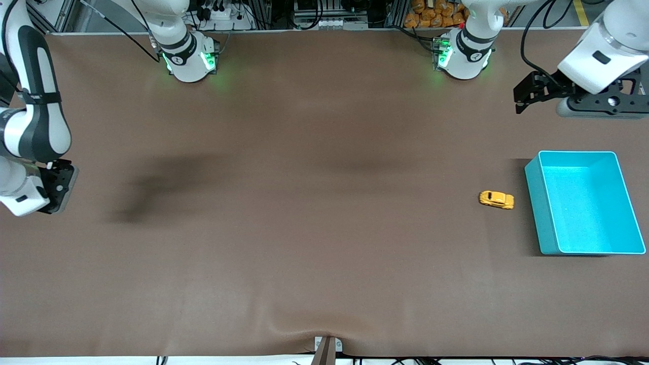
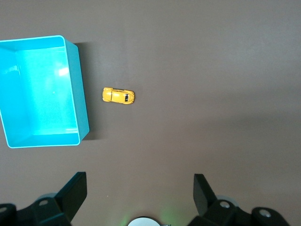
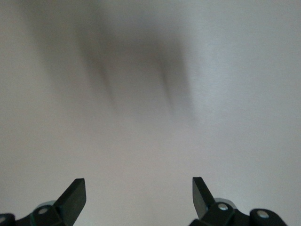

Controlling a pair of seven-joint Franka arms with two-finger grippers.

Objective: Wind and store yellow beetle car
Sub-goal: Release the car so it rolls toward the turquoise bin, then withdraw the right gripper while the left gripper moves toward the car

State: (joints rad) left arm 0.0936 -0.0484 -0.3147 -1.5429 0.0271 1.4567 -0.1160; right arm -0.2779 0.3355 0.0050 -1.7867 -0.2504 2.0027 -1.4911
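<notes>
Yellow beetle car (image 1: 496, 199) sits on its wheels on the brown table (image 1: 304, 228), rounded body, dark windows, just beside the turquoise bin (image 1: 537, 213), not touching. My left gripper (image 1: 522, 99) hangs up over table w/ fingers spread wide, empty. My right gripper (image 3: 138, 200) is moving at the right arm's end of the table, fingers wide too, nothing in it.

car (image 1: 496, 199): yellow-orange body, dark windows
bin (image 1: 583, 203): plain turquoise in & out, paler rim
surface (image 1: 304, 228): flat brown, no pattern, dark shadow patches
left gripper (image 1: 522, 95): black jaws, white arm
right gripper (image 3: 138, 197): black jaws, white/grey arm
</notes>
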